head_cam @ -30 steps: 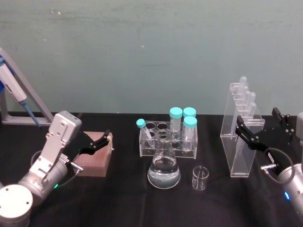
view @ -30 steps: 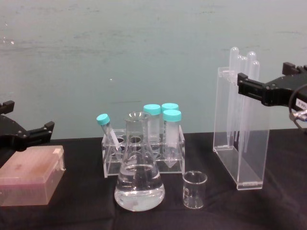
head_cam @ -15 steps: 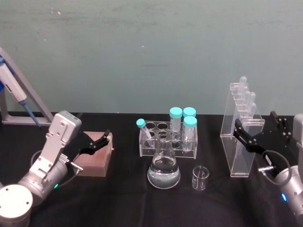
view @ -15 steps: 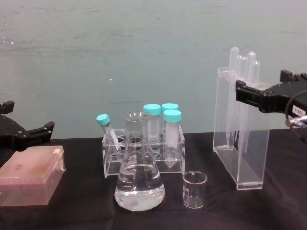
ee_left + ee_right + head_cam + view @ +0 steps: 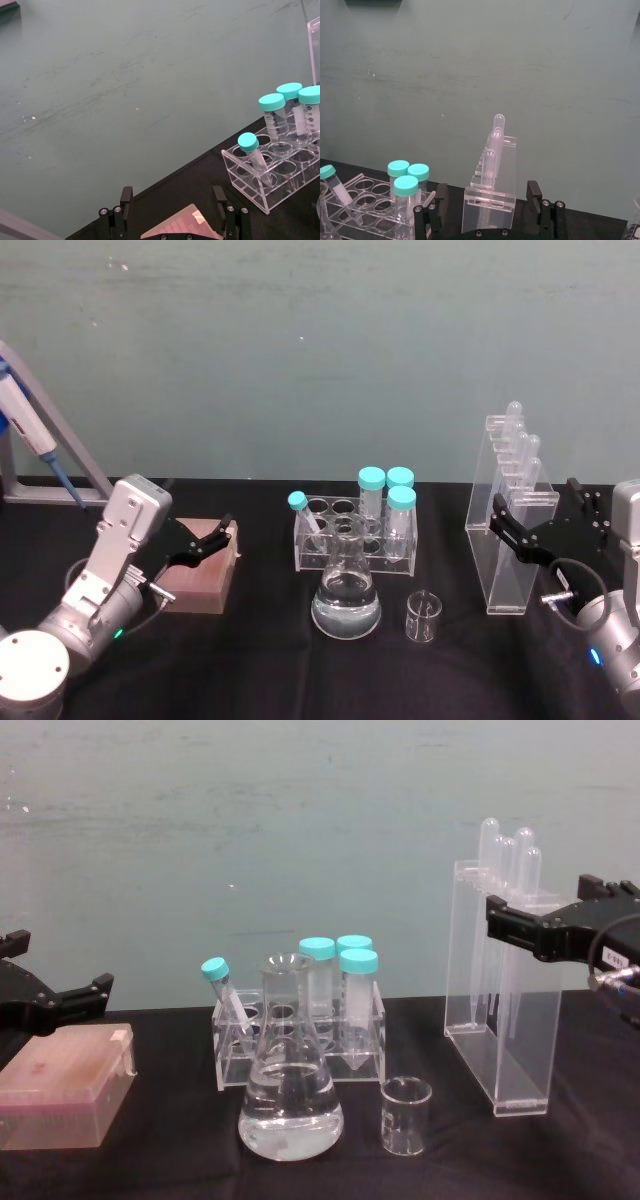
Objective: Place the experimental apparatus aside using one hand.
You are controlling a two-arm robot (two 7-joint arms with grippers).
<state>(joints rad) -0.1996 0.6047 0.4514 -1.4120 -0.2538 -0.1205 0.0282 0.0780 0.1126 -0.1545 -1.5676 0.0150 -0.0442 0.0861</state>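
The tall acrylic rack [image 5: 505, 575] [image 5: 500, 1050] of long round-topped tubes stands upright at the right of the black table. My right gripper [image 5: 536, 505] [image 5: 540, 900] is open at the rack's upper right side. One of its fingers [image 5: 510, 925] crosses in front of the rack, the other is off to the right. In the right wrist view the rack [image 5: 500, 150] stands ahead between the spread fingers. The conical flask [image 5: 290, 1105] of clear liquid and the small glass beaker [image 5: 405, 1115] stand at the table's front centre. My left gripper [image 5: 210, 538] hangs open over the pink box.
A low clear rack [image 5: 300, 1040] of teal-capped tubes stands just behind the flask. The pink lidded box [image 5: 60, 1085] lies at the left. A pipette on a stand [image 5: 30, 435] leans at the far left. The green wall is close behind the table.
My right gripper has sunk a little beside the tall rack, still open. The left arm and all the labware have stayed put.
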